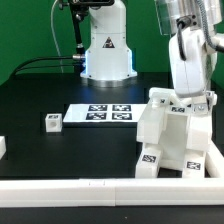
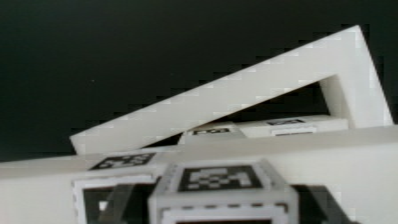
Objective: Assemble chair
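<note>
At about 9 o'clock in the exterior view, a small cube lies loose on the black tabletop, apart from everything else. Just past centre lies the marker board, flat and bare. At 4 o'clock stands the partly built chair, its blocky white parts already joined and resting against the border rail. The end effector comes down onto the chair's top from 1 o'clock, its jaws partway closed and, it seems, clamped on an upper piece. Judging by this, most of the frame is together; the cube at least remains to fit.
</note>
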